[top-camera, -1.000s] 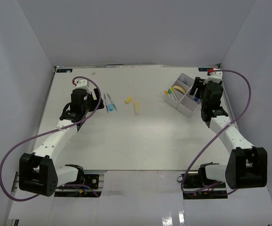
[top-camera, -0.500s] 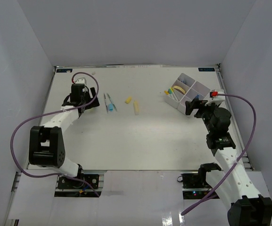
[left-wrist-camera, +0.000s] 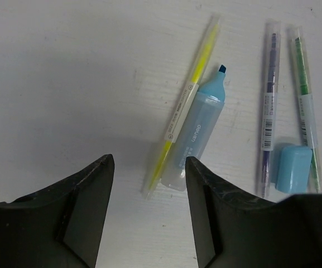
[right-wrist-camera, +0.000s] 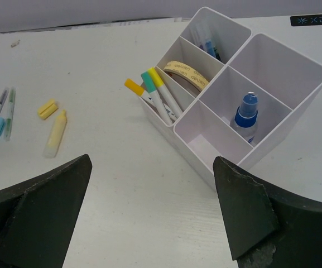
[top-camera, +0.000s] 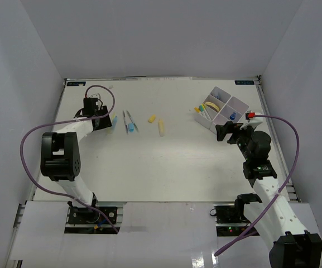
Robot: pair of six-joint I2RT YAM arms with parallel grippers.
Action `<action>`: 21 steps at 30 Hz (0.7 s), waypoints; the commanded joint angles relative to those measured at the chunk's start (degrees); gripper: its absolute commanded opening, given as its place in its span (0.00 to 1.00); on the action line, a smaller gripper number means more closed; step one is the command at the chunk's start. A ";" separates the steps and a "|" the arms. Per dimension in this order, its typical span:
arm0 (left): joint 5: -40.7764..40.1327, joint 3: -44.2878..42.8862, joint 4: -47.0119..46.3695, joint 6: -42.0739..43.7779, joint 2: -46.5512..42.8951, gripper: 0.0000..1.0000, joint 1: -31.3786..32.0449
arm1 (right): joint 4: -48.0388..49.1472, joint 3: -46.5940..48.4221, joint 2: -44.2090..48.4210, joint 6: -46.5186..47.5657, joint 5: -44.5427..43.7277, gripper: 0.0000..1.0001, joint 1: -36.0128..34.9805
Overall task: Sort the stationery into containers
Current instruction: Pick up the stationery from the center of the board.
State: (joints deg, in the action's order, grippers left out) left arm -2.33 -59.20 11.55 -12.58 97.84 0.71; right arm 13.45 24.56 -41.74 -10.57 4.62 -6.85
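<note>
Over on the far right of the table (left-wrist-camera: 66,67) sits the white tray (right-wrist-camera: 278,64), turned corner-on to the arms, and four of its six compartments hold something. A tan tape ring (right-wrist-camera: 186,70) leans in one of them with three markers (right-wrist-camera: 158,92) propped in the next one, their yellow, teal and yellow-green caps poking over the rim. The far compartment has a couple of blue pens (right-wrist-camera: 208,40), and the blue-capped bottle (right-wrist-camera: 244,114) stands upright in the middle compartment on the right. Out on the open table, mid-way across, a yellow highlighter (right-wrist-camera: 55,133) lies flat with its yellow cap (right-wrist-camera: 47,108) just beside it, apart. Now to the left cluster: a thin yellow pen (left-wrist-camera: 186,106) lies flush against a light blue highlighter (left-wrist-camera: 197,134) whose chisel tip is bare. To their right a purple pen (left-wrist-camera: 268,111) and a green pen (left-wrist-camera: 306,106) run roughly parallel to each other, with a blue cap (left-wrist-camera: 292,174) lying at their near ends. The left gripper (left-wrist-camera: 148,162) looks down at a slant on this group, jaws apart and gripping nothing, and the near end of the yellow pen shows in the gap between its fingers (left-wrist-camera: 88,206). Whether those fingers touch the table, I can't tell. The right gripper (right-wrist-camera: 152,162) hangs just short of the tray's near corner, jaws spread wide, nothing in them.
</note>
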 commanded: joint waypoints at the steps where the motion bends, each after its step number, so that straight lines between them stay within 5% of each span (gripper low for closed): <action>1: 0.31 -3.11 -0.39 1.15 2.25 0.64 0.08 | 2.98 0.40 0.34 -0.68 1.09 0.95 0.08; 21: 1.81 -7.60 0.40 2.56 10.87 0.50 2.98 | 2.81 0.14 0.43 -0.33 0.82 0.94 0.00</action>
State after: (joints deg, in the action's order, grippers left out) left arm -0.05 -65.76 11.14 -10.74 107.66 1.80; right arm 13.52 24.56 -41.74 -10.57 4.93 -6.87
